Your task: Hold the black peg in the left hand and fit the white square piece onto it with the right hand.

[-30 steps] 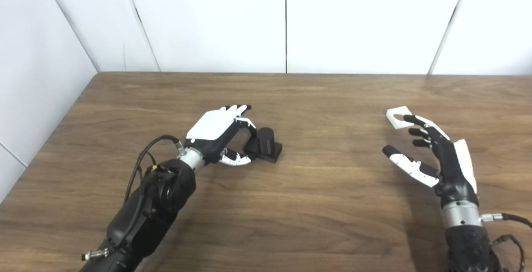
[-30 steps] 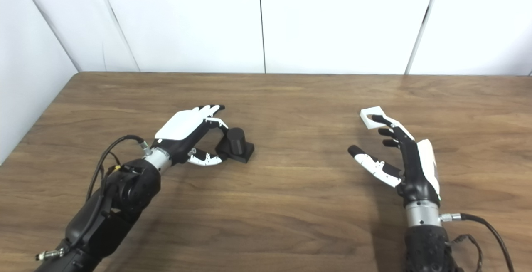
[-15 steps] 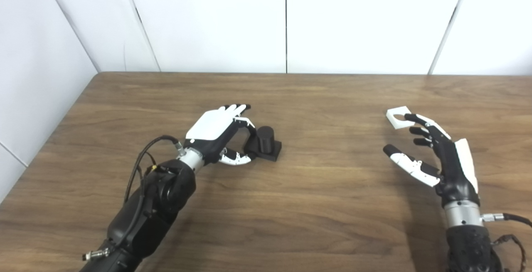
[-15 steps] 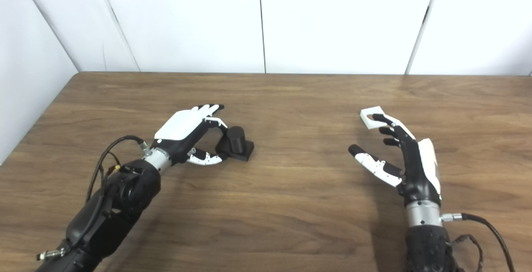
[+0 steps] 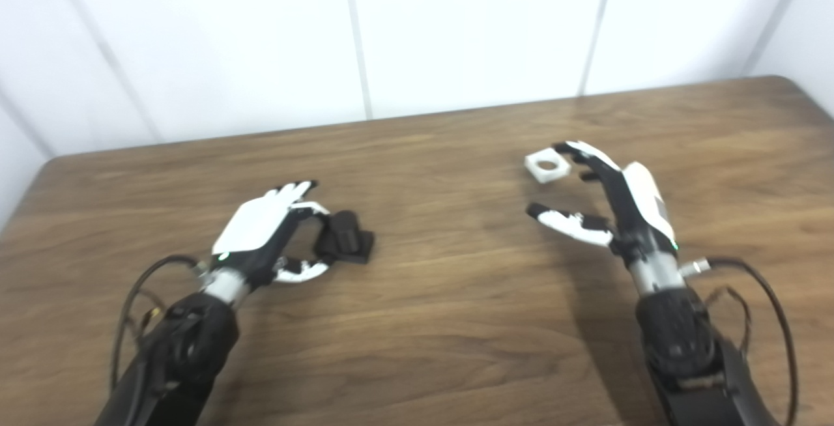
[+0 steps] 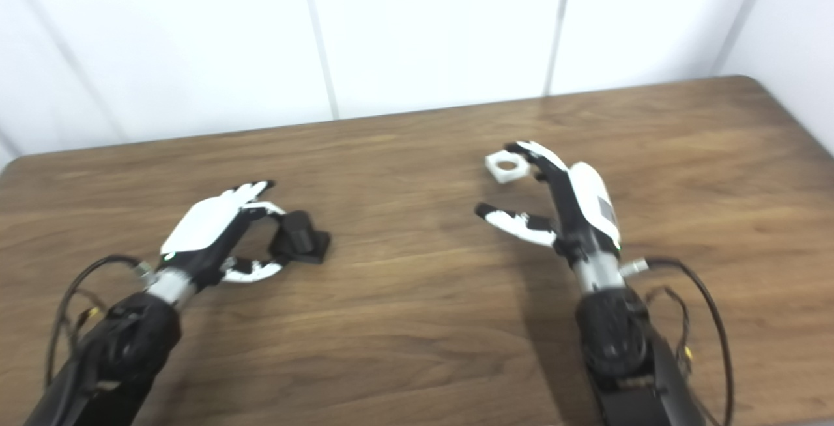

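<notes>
Reaching stage only, we judge: neither part is lifted. Our left hand (image 5: 264, 234) sits at about 8 o'clock on the brown wooden table (image 5: 430, 322), fingers and thumb curled loosely around the black round peg on its square black base (image 5: 345, 243), which rests on the wood just at 3 o'clock of the palm; thumb tip looks close to the base, but we cannot tell if the hold is firm. Our right hand (image 5: 603, 198) is at about 2 o'clock, spread wide, thumb well apart from the fingers, holding nothing. The white square plastic piece with a round hole (image 5: 547, 165) lies flat on the table at the fingertips (image 5: 565, 148), touching or just beside them. Left to do: pinch the white piece, carry it across, and seat the hole over the peg.
</notes>
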